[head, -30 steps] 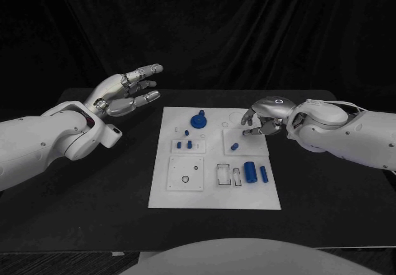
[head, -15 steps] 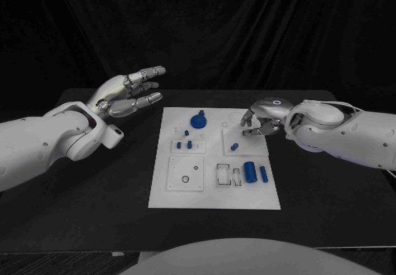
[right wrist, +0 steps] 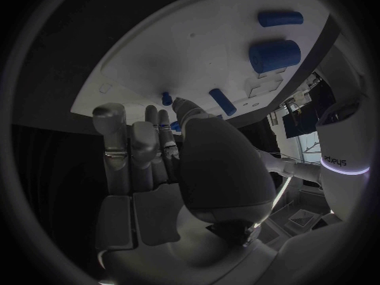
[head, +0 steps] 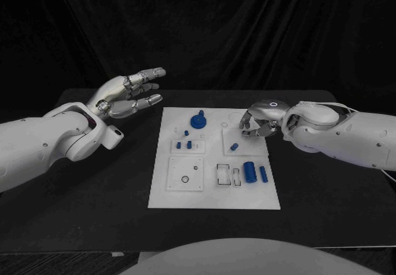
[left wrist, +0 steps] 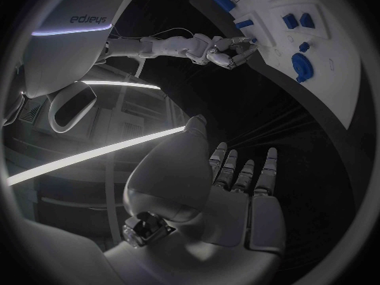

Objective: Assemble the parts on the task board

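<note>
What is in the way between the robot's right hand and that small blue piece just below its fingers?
Nothing visible. In the head view the right hand hangs over the white board's far right part, fingers pointing down, and the small blue piece lies just nearer the robot on bare board. The left hand is raised well off to the side.

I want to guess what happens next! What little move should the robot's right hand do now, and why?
Probably lower the right hand a little toward the small blue part on the task board and close its fingers on it. That hand hovers over the board's far right side holding nothing, while the left hand is open off to the side.
</note>
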Tool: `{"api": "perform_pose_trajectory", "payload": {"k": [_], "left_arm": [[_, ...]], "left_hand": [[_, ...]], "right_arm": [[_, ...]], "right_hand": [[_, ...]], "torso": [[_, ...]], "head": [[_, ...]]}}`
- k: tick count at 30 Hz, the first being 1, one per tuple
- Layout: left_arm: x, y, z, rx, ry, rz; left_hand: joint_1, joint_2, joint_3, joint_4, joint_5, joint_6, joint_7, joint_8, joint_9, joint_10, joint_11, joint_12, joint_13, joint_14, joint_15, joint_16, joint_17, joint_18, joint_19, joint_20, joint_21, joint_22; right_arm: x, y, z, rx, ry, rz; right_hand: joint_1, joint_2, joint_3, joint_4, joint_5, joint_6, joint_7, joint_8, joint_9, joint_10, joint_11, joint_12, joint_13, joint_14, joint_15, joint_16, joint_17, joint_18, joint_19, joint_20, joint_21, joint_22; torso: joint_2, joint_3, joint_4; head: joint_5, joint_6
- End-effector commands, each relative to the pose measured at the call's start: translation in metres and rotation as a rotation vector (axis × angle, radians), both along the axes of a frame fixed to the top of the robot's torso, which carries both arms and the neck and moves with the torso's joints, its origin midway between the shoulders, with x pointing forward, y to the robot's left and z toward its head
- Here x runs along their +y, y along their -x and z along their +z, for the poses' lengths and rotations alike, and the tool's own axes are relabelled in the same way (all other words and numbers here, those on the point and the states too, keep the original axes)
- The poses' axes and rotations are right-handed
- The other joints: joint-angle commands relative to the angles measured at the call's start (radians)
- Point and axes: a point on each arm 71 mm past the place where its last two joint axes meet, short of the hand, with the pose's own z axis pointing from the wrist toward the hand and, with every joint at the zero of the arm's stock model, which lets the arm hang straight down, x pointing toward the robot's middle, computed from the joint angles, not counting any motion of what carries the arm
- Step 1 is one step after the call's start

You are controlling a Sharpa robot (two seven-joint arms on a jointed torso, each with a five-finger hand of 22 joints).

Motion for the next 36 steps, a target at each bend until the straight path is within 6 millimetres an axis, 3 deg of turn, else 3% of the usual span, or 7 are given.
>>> {"api": "perform_pose_trajectory", "payload": {"k": [1,7,9,12,21,27,36], "left_arm": [[-0.002,0.001,0.000,0.010,0.015,-0.015],[-0.002,0.000,-0.002,0.020,0.011,-0.017],[-0.002,0.000,-0.003,0.024,0.010,-0.017],[-0.002,0.000,-0.004,0.027,0.009,-0.018],[-0.002,0.000,-0.008,0.041,0.005,-0.018],[-0.001,0.001,-0.011,0.049,0.003,-0.018],[0.000,0.001,-0.015,0.056,0.002,-0.015]], "left_hand": [[0.012,0.002,-0.007,-0.002,0.005,0.009,-0.002,0.004,0.002,0.003,0.008,0.006,0.002,0.006,0.002,0.006,0.001,0.004,0.009,0.003,0.004,0.001],[0.019,0.003,-0.007,-0.001,0.010,0.018,0.002,0.004,0.002,0.004,0.009,0.009,0.002,0.011,0.005,0.007,0.002,0.002,0.013,0.003,0.005,0.003],[0.020,0.003,-0.006,-0.001,0.011,0.021,0.003,0.005,0.003,0.005,0.009,0.010,0.002,0.012,0.006,0.007,0.002,0.002,0.014,0.003,0.005,0.004],[0.022,0.003,-0.006,-0.001,0.011,0.022,0.004,0.005,0.003,0.005,0.010,0.011,0.002,0.013,0.006,0.007,0.003,0.002,0.014,0.003,0.005,0.003],[0.034,0.006,-0.004,-0.002,0.021,0.031,0.010,0.005,0.003,0.007,0.013,0.015,0.002,0.019,0.010,0.009,0.004,0.000,0.022,0.003,0.008,0.008],[0.048,0.008,0.001,-0.005,0.034,0.040,0.016,0.006,0.004,0.009,0.015,0.018,0.003,0.024,0.012,0.009,0.004,-0.003,0.030,0.003,0.011,0.015],[0.058,0.009,0.004,-0.006,0.042,0.051,0.021,0.008,0.005,0.010,0.016,0.020,0.003,0.024,0.013,0.009,0.004,-0.004,0.036,0.003,0.013,0.020]], "right_arm": [[0.000,0.001,-0.003,0.015,0.015,-0.007],[0.001,0.001,-0.006,0.019,0.014,-0.003],[0.001,0.002,-0.006,0.021,0.014,-0.003],[0.001,0.002,-0.007,0.024,0.015,-0.002],[0.004,0.003,-0.010,0.026,0.012,0.006],[0.004,0.002,-0.010,0.013,0.004,0.005],[0.003,0.009,-0.002,-0.037,-0.039,0.011]], "right_hand": [[0.012,-0.001,0.006,-0.001,0.003,0.005,0.000,0.004,0.001,0.005,-0.002,-0.001,-0.001,-0.002,-0.002,-0.001,0.001,0.009,-0.007,-0.001,0.006,0.096],[0.020,-0.004,0.011,-0.008,0.001,0.022,-0.003,0.016,0.012,0.020,-0.008,0.014,0.003,-0.001,-0.006,0.001,0.001,0.009,-0.004,-0.005,0.008,0.096],[0.030,-0.006,0.018,-0.017,0.032,0.036,-0.002,0.028,0.025,0.024,-0.012,0.025,0.006,-0.001,-0.009,0.001,0.000,0.009,-0.005,-0.007,0.006,0.096],[0.051,-0.010,0.035,-0.038,0.117,0.049,-0.001,0.051,0.050,0.027,-0.016,0.038,0.010,-0.004,-0.014,-0.002,-0.003,0.009,-0.005,-0.012,0.007,0.097],[0.074,-0.009,0.066,-0.073,0.197,0.051,0.006,0.104,0.095,0.031,-0.021,0.057,0.014,-0.006,-0.019,-0.002,-0.003,0.008,-0.006,-0.019,0.017,0.099],[0.078,-0.002,0.076,-0.082,0.207,0.050,0.010,0.120,0.109,0.036,-0.020,0.062,0.014,-0.008,-0.018,-0.006,-0.008,0.009,-0.009,-0.019,0.013,0.098],[0.078,0.002,0.083,-0.089,0.208,0.050,0.015,0.135,0.122,0.047,-0.019,0.069,0.014,-0.010,-0.015,-0.008,-0.010,0.008,-0.011,-0.018,0.016,0.098]], "torso": [[0.001,-0.0005,-0.0002],[0.001,-0.0012,-0.0016],[0.001,-0.0010,-0.0014],[0.001,-0.0001,-0.0007],[-0.001,-0.0009,-0.0005],[-0.001,-0.0020,-0.0001],[-0.001,-0.0026,0.0016]], "head": [[0.001,0.000],[0.003,0.000],[0.002,0.000],[0.001,0.000],[0.008,0.000],[0.019,0.000],[0.023,0.000]]}}
